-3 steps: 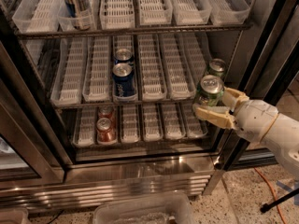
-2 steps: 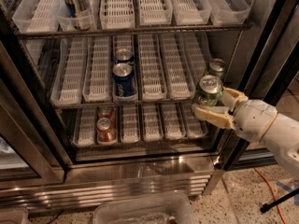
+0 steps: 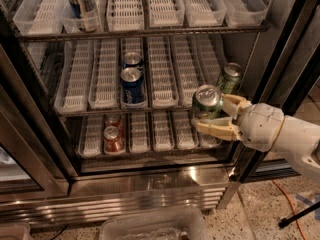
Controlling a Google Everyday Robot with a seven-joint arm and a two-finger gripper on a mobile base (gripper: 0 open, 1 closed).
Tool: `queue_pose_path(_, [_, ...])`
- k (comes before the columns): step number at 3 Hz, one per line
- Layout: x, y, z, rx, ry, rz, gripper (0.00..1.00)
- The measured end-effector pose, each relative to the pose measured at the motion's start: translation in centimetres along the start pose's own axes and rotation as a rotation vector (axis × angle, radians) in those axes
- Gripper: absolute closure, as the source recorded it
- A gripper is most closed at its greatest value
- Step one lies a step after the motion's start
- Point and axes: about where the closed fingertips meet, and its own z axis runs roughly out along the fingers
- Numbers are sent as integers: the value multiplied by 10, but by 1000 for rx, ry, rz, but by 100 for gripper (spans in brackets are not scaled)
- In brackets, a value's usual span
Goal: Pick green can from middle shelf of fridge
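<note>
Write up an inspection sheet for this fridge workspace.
Surface: middle shelf of the fridge, white slotted lanes on a wire rack.
Job's things: green can at the shelf's front right; second green can behind it.
Clutter: two blue cans on the middle shelf; two red cans one shelf down; tall cans on the top shelf.
Pincer: pincer closed around the green can, arm at right.
Cables: orange cable on the floor, right.
Surroundings: clear plastic bin on the floor before the fridge.

Base of green can (image 3: 206,102) hidden behind gripper (image 3: 210,113), front right of middle shelf (image 3: 159,74)
</note>
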Motion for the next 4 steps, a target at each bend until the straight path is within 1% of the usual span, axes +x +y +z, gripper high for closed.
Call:
queue_pose_path(1, [-7, 30, 8, -72, -16, 5, 100])
queue_pose_path(2, [-9, 55, 7, -117, -2, 29, 100])
queue_pose_path(3, [-11, 74, -1, -168, 28, 56, 100])
queue_pose_path(4, [-13, 92, -9, -254, 62, 92, 100])
